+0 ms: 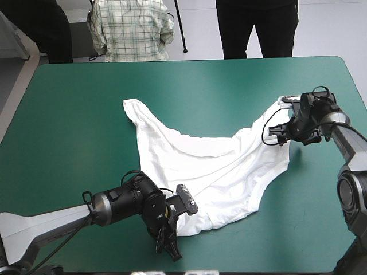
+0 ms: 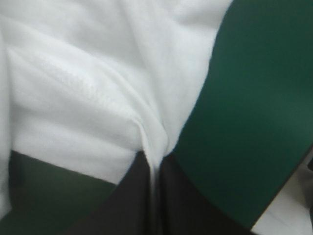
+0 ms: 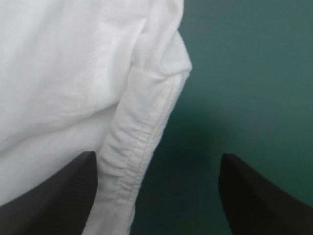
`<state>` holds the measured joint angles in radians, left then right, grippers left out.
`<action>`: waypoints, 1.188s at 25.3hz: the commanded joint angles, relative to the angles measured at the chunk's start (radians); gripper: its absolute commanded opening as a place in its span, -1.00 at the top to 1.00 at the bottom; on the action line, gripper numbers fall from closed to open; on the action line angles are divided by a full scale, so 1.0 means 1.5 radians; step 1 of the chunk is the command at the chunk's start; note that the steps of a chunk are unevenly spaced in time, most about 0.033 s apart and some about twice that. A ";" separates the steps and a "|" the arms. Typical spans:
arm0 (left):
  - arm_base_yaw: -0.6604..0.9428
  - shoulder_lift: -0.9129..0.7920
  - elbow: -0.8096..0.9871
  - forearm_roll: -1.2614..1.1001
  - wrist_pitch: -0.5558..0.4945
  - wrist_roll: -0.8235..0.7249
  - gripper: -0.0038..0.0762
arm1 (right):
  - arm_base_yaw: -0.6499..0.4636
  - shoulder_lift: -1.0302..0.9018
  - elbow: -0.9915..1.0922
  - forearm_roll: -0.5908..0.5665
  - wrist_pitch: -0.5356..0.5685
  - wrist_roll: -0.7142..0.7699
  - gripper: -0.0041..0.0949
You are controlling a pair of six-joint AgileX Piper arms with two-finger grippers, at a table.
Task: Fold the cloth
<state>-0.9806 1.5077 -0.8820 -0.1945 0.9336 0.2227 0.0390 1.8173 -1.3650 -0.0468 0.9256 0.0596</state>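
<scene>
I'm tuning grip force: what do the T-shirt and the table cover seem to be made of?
T-shirt: thin, matte white fabric, probably cotton knit. It drapes in soft folds, with stitched seams and a puckered hem showing in the right wrist view.
Cover: a smooth, even teal-green sheet with no visible weave. It could be vinyl or coated cloth, but the look leaves that open.

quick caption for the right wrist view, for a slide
Right gripper open, the white T-shirt's gathered hem between its fingers, over the teal-green cover
</scene>
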 commanded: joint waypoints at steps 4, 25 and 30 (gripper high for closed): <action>-0.010 -0.022 -0.001 -0.056 0.002 -0.023 0.93 | -0.008 0.013 -0.018 0.044 -0.018 -0.035 -0.13; -0.010 -0.175 -0.409 0.287 0.203 -0.226 0.93 | -0.008 -0.245 -0.137 0.088 0.053 -0.065 0.95; -0.010 -0.176 -0.765 0.341 0.236 -0.179 0.93 | -0.008 -0.383 -0.297 0.143 0.034 -0.065 0.95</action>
<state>-0.9890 1.2712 -1.8543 0.2854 1.2520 -0.0702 0.0366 1.3138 -1.7110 0.1269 1.0317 -0.0297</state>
